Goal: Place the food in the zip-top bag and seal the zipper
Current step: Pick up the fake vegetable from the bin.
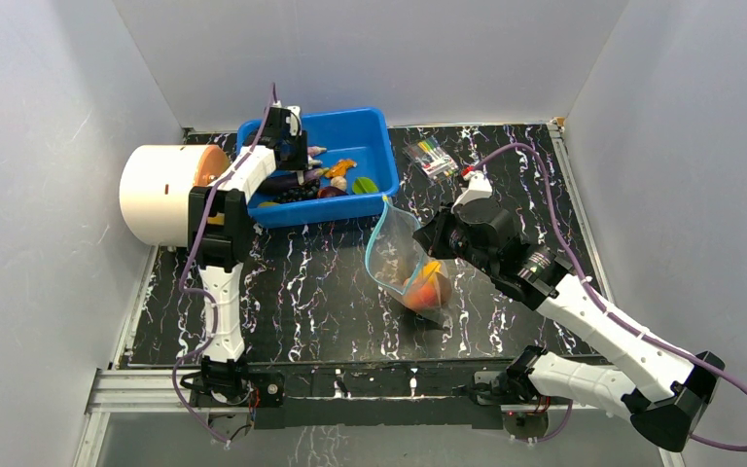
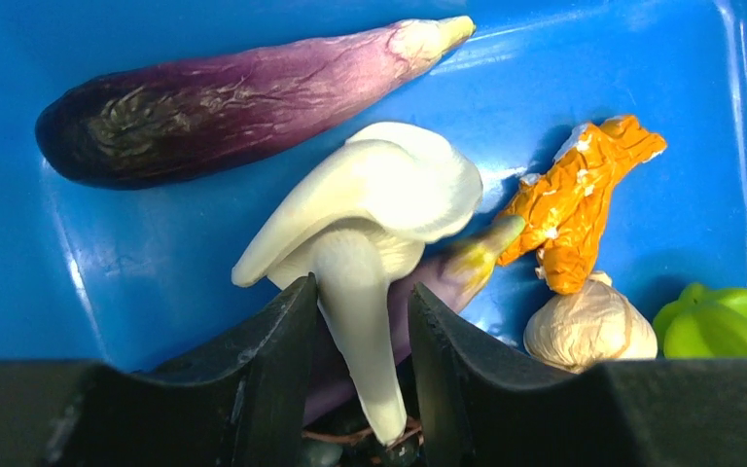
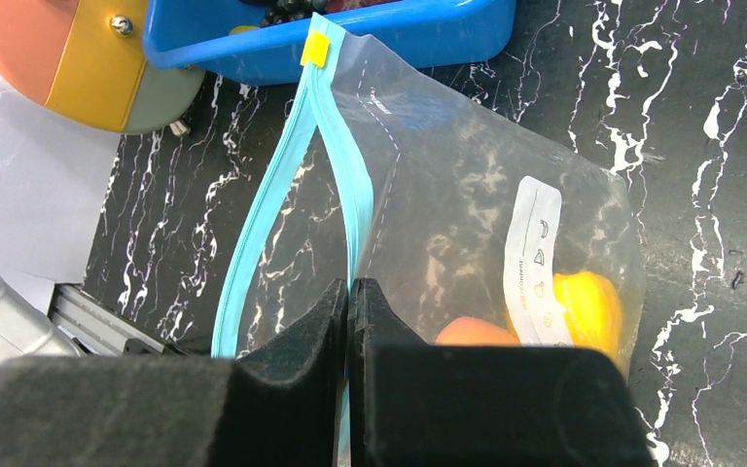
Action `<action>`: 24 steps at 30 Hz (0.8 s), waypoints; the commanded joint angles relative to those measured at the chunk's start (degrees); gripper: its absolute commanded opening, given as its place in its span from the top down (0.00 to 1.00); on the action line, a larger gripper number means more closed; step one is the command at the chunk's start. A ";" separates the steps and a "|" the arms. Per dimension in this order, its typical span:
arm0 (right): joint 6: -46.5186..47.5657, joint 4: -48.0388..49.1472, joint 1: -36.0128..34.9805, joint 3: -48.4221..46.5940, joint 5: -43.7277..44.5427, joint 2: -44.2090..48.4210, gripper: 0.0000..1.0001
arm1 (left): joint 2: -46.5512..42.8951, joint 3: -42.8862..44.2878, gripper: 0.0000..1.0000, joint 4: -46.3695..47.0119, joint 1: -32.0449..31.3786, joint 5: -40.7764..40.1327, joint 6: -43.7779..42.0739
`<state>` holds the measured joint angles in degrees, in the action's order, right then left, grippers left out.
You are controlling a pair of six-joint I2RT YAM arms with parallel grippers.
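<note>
In the left wrist view, my left gripper (image 2: 362, 302) reaches into the blue bin (image 2: 107, 253), open, its fingers either side of a white mushroom's (image 2: 389, 190) stem. A narrow gap shows at the right finger. A long purple eggplant (image 2: 224, 102), a second eggplant (image 2: 457, 272), an orange piece (image 2: 574, 209), a garlic bulb (image 2: 588, 326) and a green slice (image 2: 725, 321) lie around it. My right gripper (image 3: 349, 292) is shut on the teal zipper (image 3: 350, 185), holding the zip-top bag (image 3: 447, 185) up with its mouth gaping. Inside lie a yellow pepper (image 3: 588, 306) and an orange fruit (image 3: 472, 333).
The blue bin (image 1: 370, 126) stands at the back centre with my left gripper (image 1: 297, 161) in it. A white cylinder (image 1: 160, 195) lies to its left. A clear packet of markers (image 1: 432, 158) sits right of the bin. The bag (image 1: 394, 248) stands mid-table beside my right gripper (image 1: 428, 238).
</note>
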<state>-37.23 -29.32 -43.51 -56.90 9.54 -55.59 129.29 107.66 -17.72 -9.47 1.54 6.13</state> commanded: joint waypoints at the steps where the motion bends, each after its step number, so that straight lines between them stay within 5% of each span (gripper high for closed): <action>1: 1.46 3.13 -0.18 -3.75 1.19 -0.20 1.00 | 1.13 3.89 0.62 0.02 0.40 0.70 -0.17; 5: 1.38 3.21 -0.22 -3.35 1.33 0.11 1.00 | 1.14 2.93 0.66 1.31 0.44 0.93 -0.02; 12: 1.07 2.93 -0.19 -2.93 1.38 0.83 1.00 | 0.45 2.97 0.92 1.10 0.42 1.20 -0.15; 24: -0.63 3.11 -0.21 -0.22 0.19 1.73 1.00 | -10.84 -7.24 0.96 3.20 0.43 4.37 1.97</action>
<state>-37.39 -29.36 -43.51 -57.23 9.45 -55.72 127.22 103.53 -15.84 -9.43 3.14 7.01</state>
